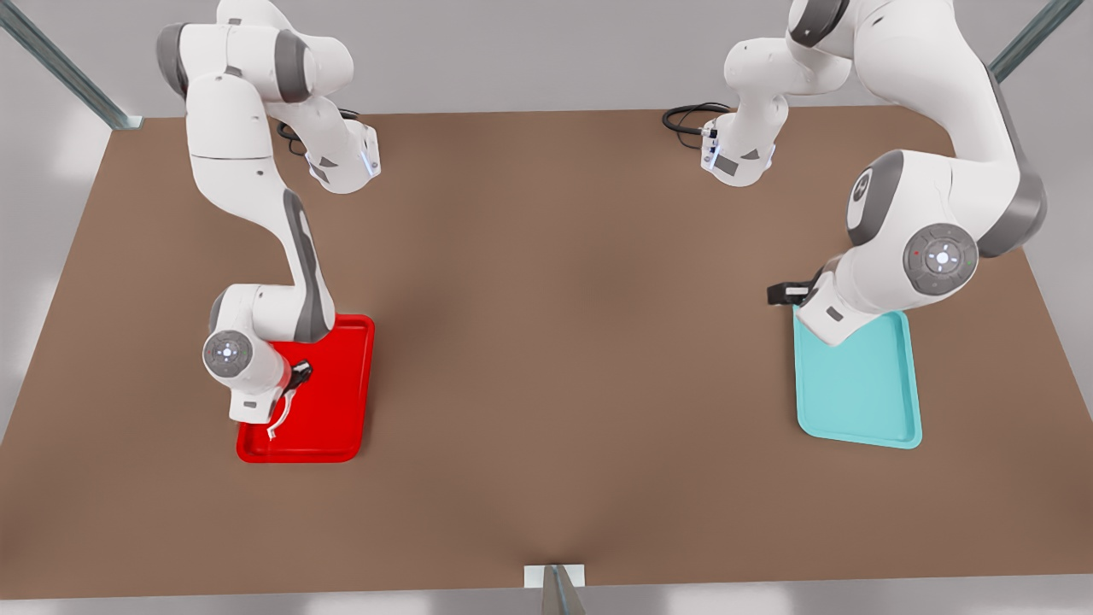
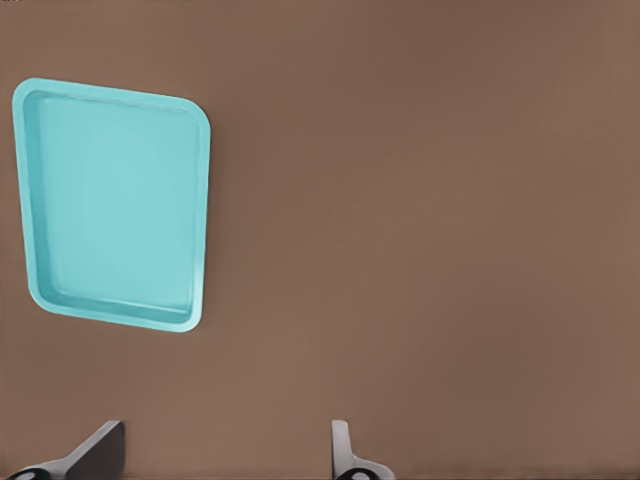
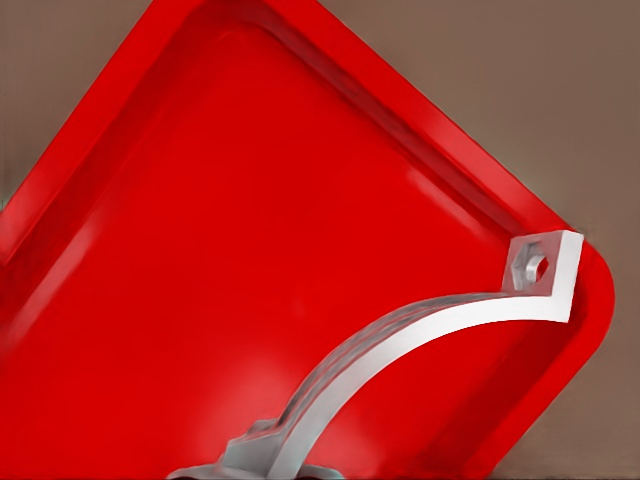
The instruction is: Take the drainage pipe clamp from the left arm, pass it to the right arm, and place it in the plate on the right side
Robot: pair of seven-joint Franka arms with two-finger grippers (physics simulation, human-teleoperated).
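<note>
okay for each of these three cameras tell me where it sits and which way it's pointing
Front view: high above the table, looking down; both arms, red plate, teal tray.
Left wrist view: on the left arm, facing down at the teal tray; open left pincer.
Right wrist view: on the right arm, low over the red plate; right pincer holds the clamp.
Shared: front and right wrist views both show clamp and plate.

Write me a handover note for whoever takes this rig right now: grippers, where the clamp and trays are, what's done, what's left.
Right gripper: shut on the drainage pipe clamp, held over the red plate at the front view's left; whether it touches the floor of the plate cannot be told.
Left gripper: open, holding nothing, waiting beside the teal tray at the front view's right.
Done: the clamp is with the right arm, above the plate.
Left: lower if needed, release the clamp in the plate, withdraw.
</note>
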